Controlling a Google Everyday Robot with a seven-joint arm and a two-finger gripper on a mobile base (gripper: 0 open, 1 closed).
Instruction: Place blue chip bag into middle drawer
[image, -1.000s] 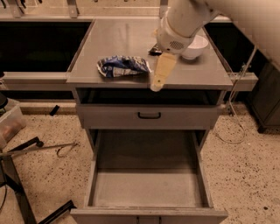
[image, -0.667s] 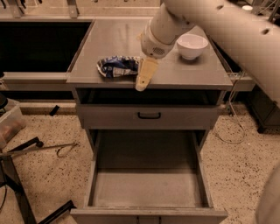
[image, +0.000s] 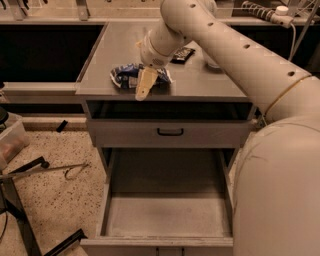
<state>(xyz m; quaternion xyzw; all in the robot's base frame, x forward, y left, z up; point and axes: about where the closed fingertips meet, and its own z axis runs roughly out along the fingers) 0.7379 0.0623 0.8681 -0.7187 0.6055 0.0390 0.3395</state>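
Reaching down over the desk (image: 210, 87), we set our hand (image: 144, 85) against the near edge of the blue chip bag (image: 124, 76), though we cannot tell whether it is open or closed. The bag lies flat at the near left, just short of the desk's rim, so we judge the carry out as short. Directly below, the middle drawer (image: 167, 215) stands pulled out, with wide room between its tall walls.

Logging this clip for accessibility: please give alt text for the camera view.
The robot arm's tan claw is down at a shiny blue and white foil chip bag lying on the grey metal cabinet top. Below, the deep grey metal middle drawer stands pulled open.
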